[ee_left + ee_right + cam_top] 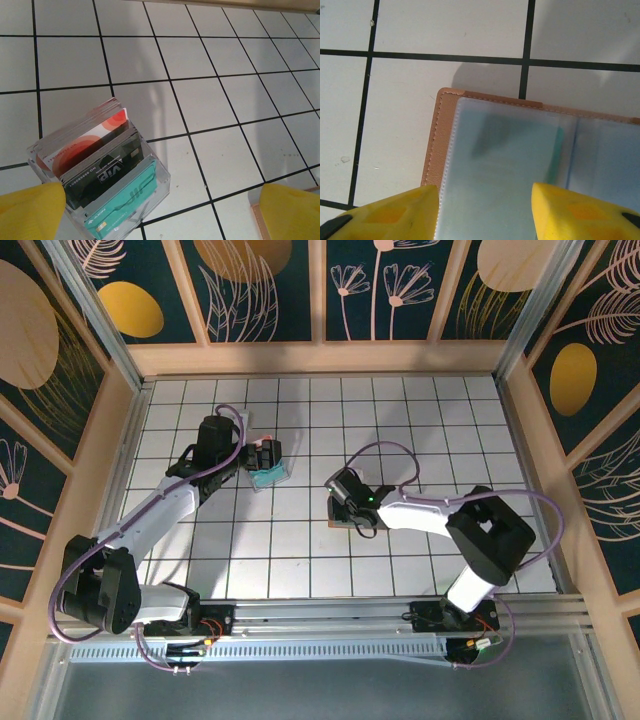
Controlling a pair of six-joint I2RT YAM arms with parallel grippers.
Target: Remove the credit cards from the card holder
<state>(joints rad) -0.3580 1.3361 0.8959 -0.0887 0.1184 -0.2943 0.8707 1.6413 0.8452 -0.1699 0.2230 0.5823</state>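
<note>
Currently looks like mid-extraction: right gripper sits low over the open card holder, its yellow fingers parted and nothing pinched btwn them. Holder lies flat on the white tiled table, tan leather edge at the corner, clear grey-blue pockets facing up. One pocket runs straight btwn the jaws, so they straddle it rather than grip it; can't tell if the tips touch the sleeve. A teal sliver near the centre fold is prob. a card inside, tho the sleeve blurs it. From above, the holder is mostly tucked under the right gripper, mid-table. Left gripper hangs fully spread above a clear box w/ upright credit cards in red-orange, black and teal, no contact. Next move, imo: right jaws need to shift toward the fold, catch the teal edge and slide it out w/o dragging the whole holder; left arm may have to pin the leather.
</note>
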